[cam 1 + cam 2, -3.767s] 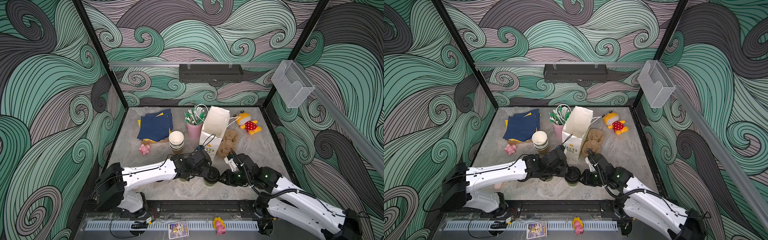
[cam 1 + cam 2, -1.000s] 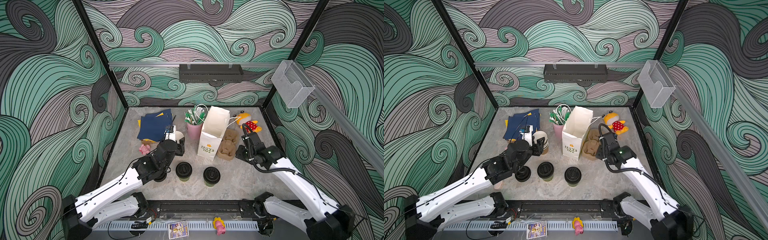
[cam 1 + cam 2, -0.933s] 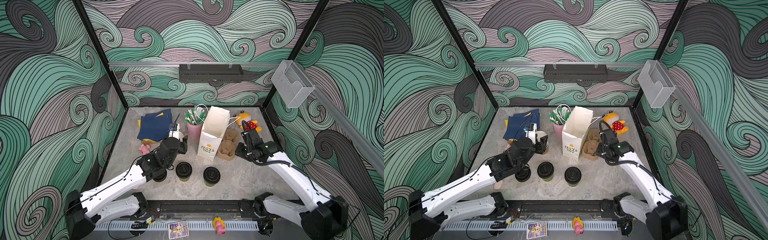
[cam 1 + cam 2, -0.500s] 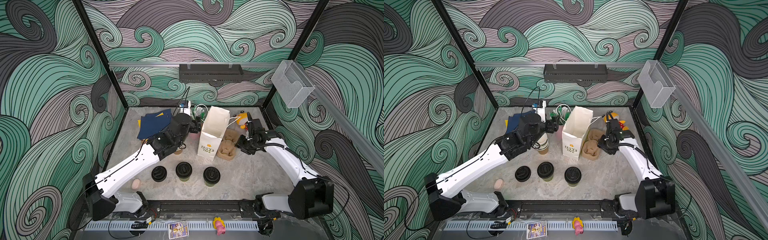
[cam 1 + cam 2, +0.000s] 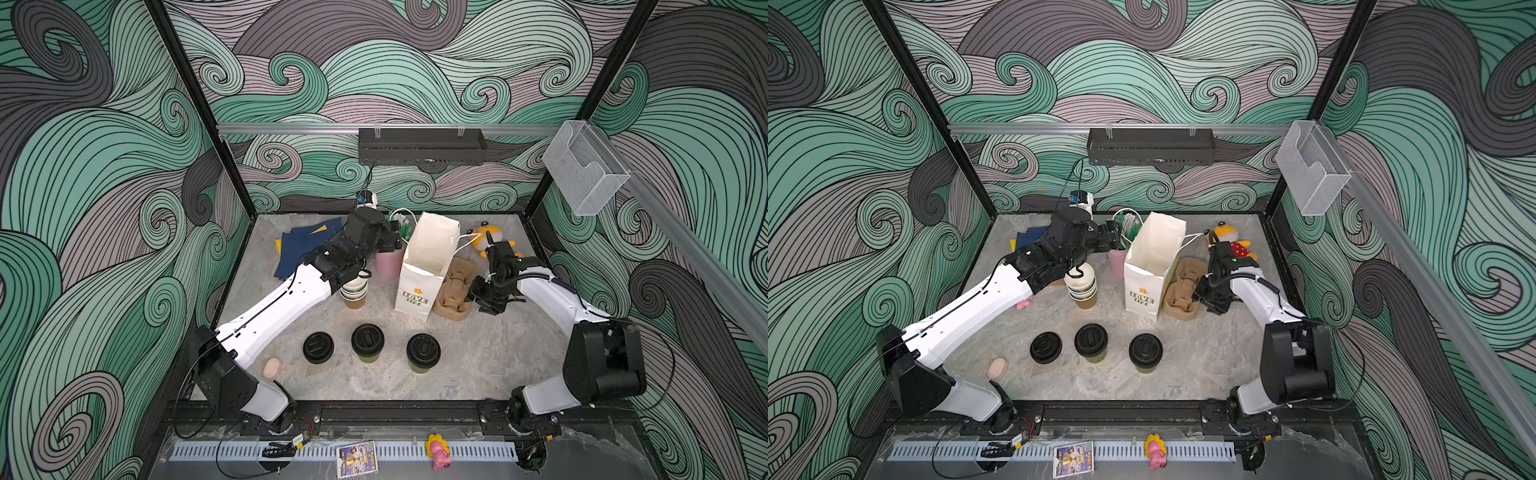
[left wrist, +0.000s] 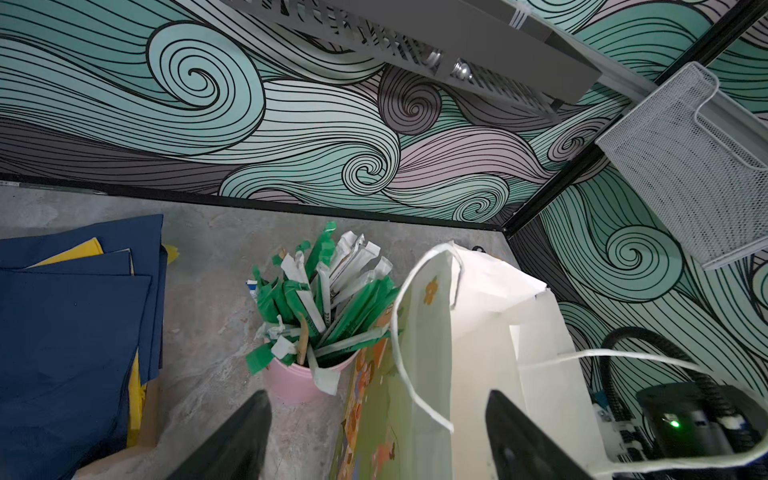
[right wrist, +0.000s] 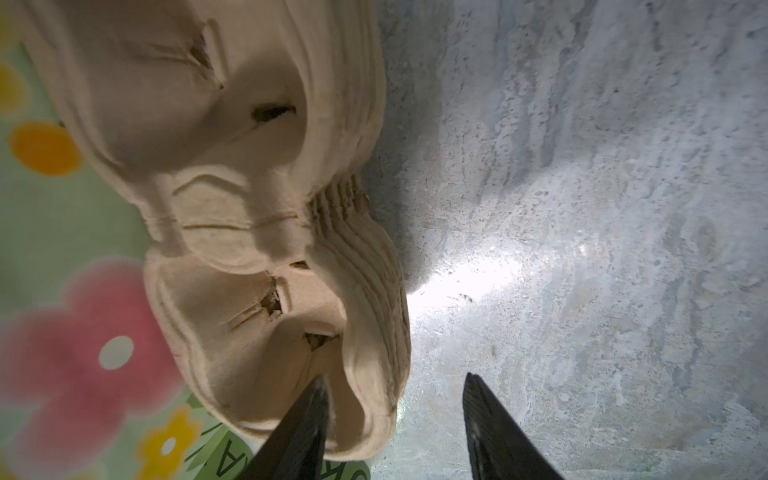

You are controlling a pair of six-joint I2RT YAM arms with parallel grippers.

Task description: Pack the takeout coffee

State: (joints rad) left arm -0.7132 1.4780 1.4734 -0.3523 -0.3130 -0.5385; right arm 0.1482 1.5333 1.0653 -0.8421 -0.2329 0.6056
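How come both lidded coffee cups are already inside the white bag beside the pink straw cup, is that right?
No. Both lidded coffee cups stand on the table in front of the white bag, not inside it, as both top views show. The bag does stand beside the pink straw cup.

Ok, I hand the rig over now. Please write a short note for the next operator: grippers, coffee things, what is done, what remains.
Left gripper: open, empty, by the paper bag and the pink straw cup.
Right gripper: open, jaws astride the rim of the pulp carrier stack, not closed.
Coffee: one lidded cup and the other lidded cup stand at the table's front, untouched.
Done: both lids on.
Left, probably: take a carrier, seat both cups, load the bag.
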